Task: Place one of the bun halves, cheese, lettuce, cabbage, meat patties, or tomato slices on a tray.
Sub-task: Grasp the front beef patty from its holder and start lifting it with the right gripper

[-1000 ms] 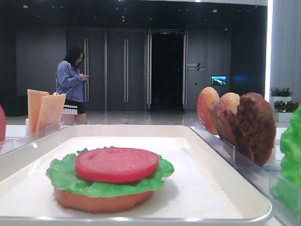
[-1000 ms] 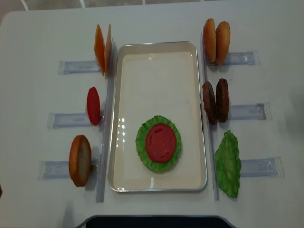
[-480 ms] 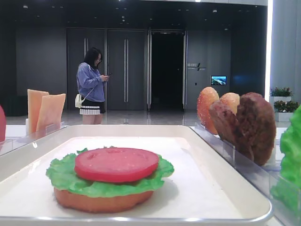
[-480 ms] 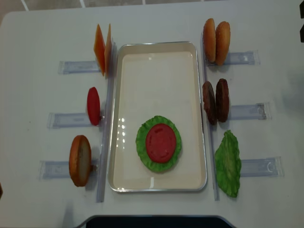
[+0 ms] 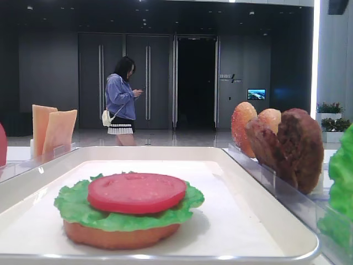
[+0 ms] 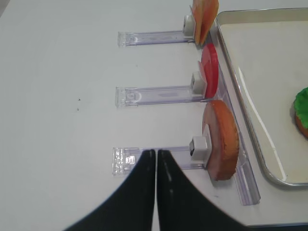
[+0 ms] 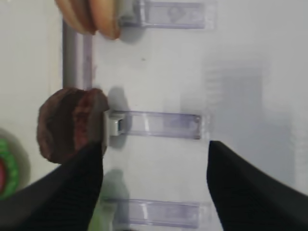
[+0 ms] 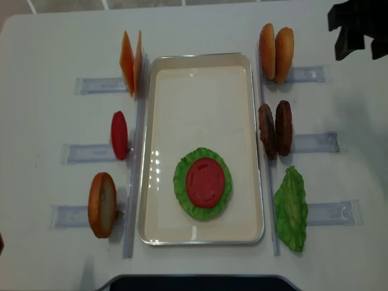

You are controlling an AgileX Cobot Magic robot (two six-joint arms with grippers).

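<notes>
While the right pincer [image 7: 154,185] hangs w/ jaws apart, holding nothing, over the white desk [image 8: 54,42] right of the two rough dark-brown meat patties [image 8: 276,128], the left pincer [image 6: 156,159] sits pressed together near a clear plastic rack [image 6: 159,159]. Large white rectangular tray [image 8: 200,73] lies mid-desk; toward its near end sit an orange-tan bun half [image 5: 113,236], frilly green lettuce [image 8: 180,182] and a smooth red tomato slice [image 8: 205,182], stacked.
</notes>
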